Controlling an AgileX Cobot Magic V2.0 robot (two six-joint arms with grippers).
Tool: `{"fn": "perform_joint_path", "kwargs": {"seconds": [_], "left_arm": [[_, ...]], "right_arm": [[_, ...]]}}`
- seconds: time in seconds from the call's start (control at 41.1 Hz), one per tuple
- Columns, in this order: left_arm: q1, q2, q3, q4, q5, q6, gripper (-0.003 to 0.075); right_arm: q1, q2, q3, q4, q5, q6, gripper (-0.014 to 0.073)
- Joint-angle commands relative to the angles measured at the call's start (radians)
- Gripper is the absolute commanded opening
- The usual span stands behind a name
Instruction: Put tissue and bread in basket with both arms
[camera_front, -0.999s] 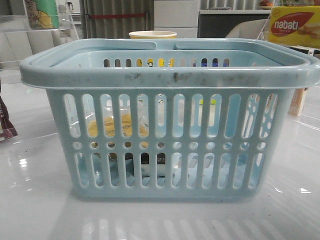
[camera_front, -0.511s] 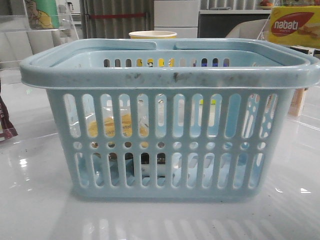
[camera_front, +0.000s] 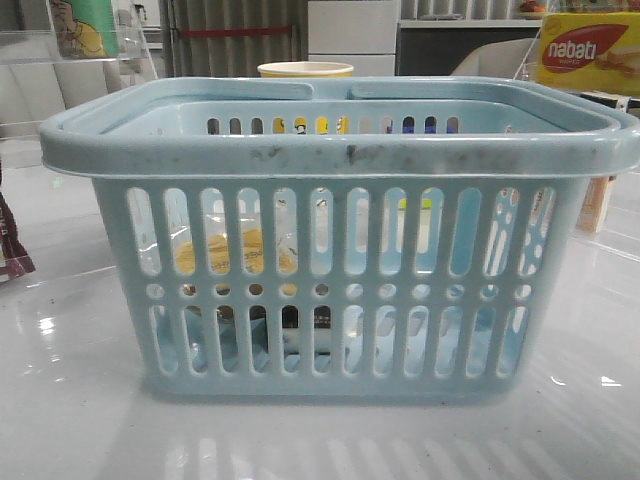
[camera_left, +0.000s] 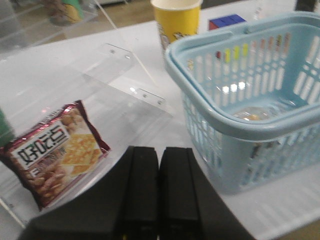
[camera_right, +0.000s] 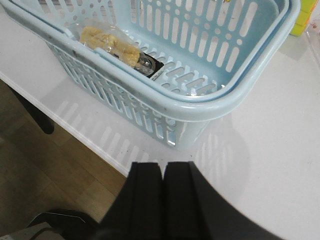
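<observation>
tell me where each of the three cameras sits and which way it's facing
Front view: low at table height, facing forward at the basket's slotted side; no robot parts visible.
Left wrist view: above the left gripper, shut, looking down at a snack pack and a yellow cup.
Right wrist view: above the right gripper, shut, over the table edge.
All share the basket; front and right wrist views show the bread.

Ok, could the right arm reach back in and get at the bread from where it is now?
Probably yes. The right gripper sits shut outside the basket, above the table edge. The basket's top is open and the bread lies exposed at one end, with nothing over it. It would have to open first.
</observation>
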Motion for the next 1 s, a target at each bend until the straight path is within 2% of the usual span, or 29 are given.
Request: {"fn": "perform_joint_path", "kwargs": {"seconds": [0.0, 0.146, 0.268, 0.438, 0.511, 0.731, 0.974], "left_arm": [[0.087, -0.061, 0.087, 0.0, -0.239, -0.008, 0.0093], [0.195, -0.183, 0.333, -0.026, -0.495, -0.008, 0.0093], [0.246, -0.262, 0.489, -0.05, -0.631, -0.008, 0.0093], [0.279, -0.302, 0.617, -0.107, -0.78, -0.008, 0.0093], [0.273, -0.305, 0.62, -0.109, -0.767, -0.008, 0.0093], [0.266, -0.305, 0.622, -0.102, -0.848, -0.008, 0.0093], [0.266, -0.305, 0.622, -0.102, -0.847, -0.008, 0.0093]], "right_arm": [[-0.002, -0.001, -0.027, 0.001, -0.071, -0.003, 0.0038], [-0.002, -0.001, -0.027, 0.001, -0.071, -0.003, 0.0038], [-0.002, -0.001, -0.027, 0.001, -0.071, -0.003, 0.0038], [-0.002, -0.001, -0.027, 0.001, -0.07, -0.003, 0.0038], [-0.002, -0.001, -0.027, 0.001, -0.071, -0.003, 0.0038], [-0.002, -0.001, -0.027, 0.001, -0.071, -0.003, 0.0038], [-0.002, -0.001, -0.027, 0.001, -0.071, -0.003, 0.0038]]}}
